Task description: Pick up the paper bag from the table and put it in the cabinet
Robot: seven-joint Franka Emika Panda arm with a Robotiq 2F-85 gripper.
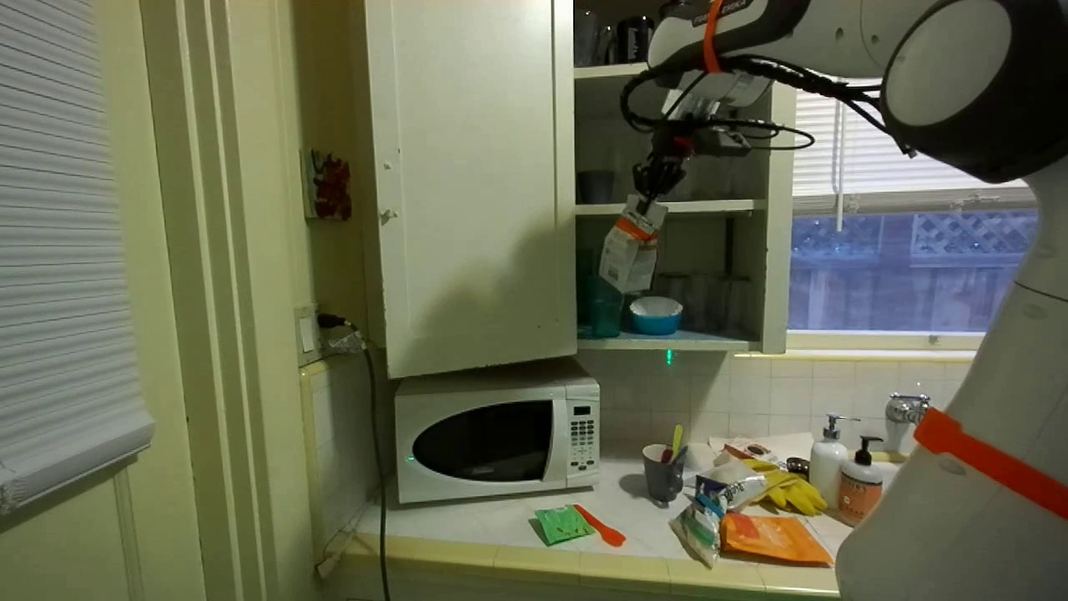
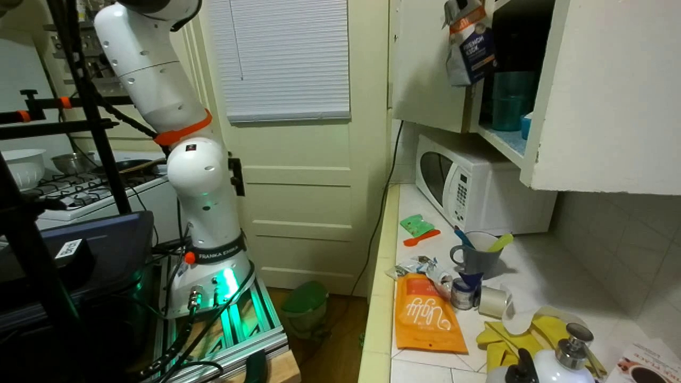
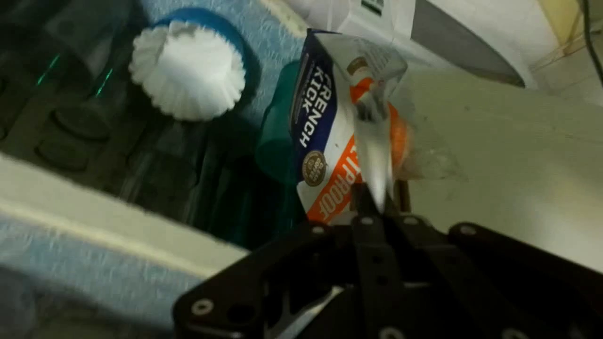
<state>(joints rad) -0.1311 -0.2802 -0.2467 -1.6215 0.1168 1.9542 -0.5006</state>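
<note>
The paper bag [image 1: 630, 257], whitish with an orange band and a navy panel, hangs tilted in the air. It also shows in another exterior view [image 2: 471, 50] and in the wrist view [image 3: 313, 110]. My gripper [image 1: 646, 202] is shut on the bag's top edge; in the wrist view the fingers [image 3: 379, 200] pinch its folded top. The cabinet [image 1: 476, 184] stands with its door swung open. The bag hangs at the cabinet's opening, by the lower compartment; how far inside it is cannot be told. The table [image 1: 492, 527] lies below.
A teal cup [image 1: 607, 309] and a blue bowl with white paper liners [image 1: 656, 317] stand on the bottom shelf near the bag. Glasses stand behind them. The middle shelf edge [image 1: 709, 206] is close to the gripper. A microwave [image 1: 501, 434] sits under the door.
</note>
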